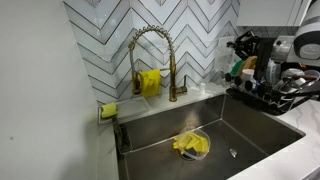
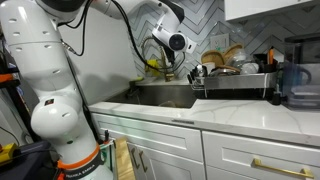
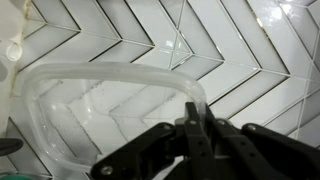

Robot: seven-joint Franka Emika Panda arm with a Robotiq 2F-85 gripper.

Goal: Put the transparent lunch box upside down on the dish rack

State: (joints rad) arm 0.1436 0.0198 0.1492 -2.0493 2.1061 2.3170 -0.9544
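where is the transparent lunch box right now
In the wrist view the transparent lunch box is gripped by its rim in the end effector, held up in front of the herringbone tile wall.

A kitchen is showing here: a brass spring faucet is arching over a steel sink, white herringbone tile is covering the wall behind, a black dish rack is holding dishes on a pale counter, and white cabinets are sitting below.
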